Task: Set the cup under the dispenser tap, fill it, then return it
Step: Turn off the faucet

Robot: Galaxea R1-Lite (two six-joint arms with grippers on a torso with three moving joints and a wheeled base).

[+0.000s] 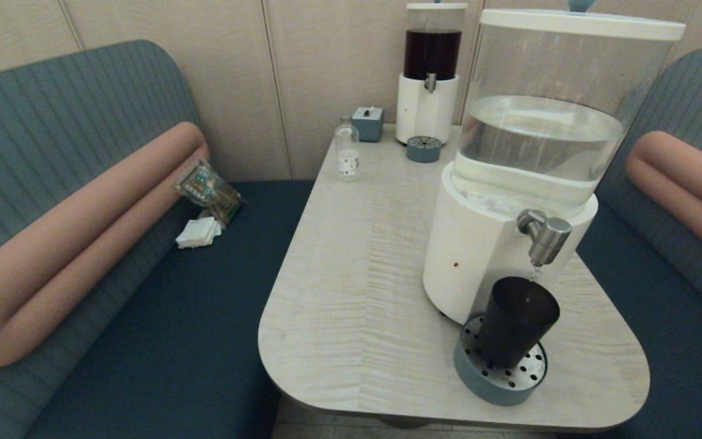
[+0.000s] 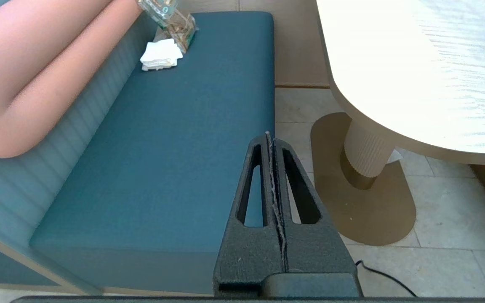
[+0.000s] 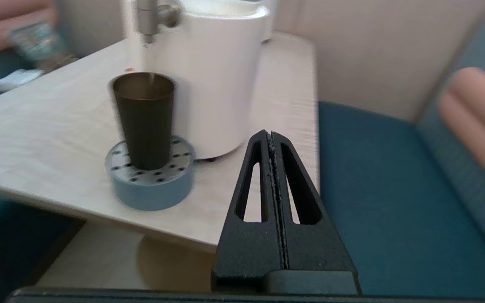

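Observation:
The black cup (image 1: 517, 320) (image 3: 143, 120) stands upright on the round blue drip tray (image 1: 497, 381) (image 3: 150, 183), directly below the steel dispenser tap (image 1: 545, 236) (image 3: 147, 17) of the large white-based dispenser (image 1: 479, 244). A thin stream of water falls from the tap into the cup. My right gripper (image 3: 271, 134) is shut and empty, off the table's near right edge, well clear of the cup. My left gripper (image 2: 269, 135) is shut and empty, in front of the gap between the left bench and the table, above table height. Neither arm shows in the head view.
A smaller dispenser with dark liquid (image 1: 430, 73), its own drip tray (image 1: 423, 149), a small clear bottle (image 1: 347, 149) and a grey box (image 1: 367, 123) stand at the table's far end. A packet and white napkins (image 1: 200, 231) lie on the left bench. The table pedestal (image 2: 364, 151) is beyond my left gripper.

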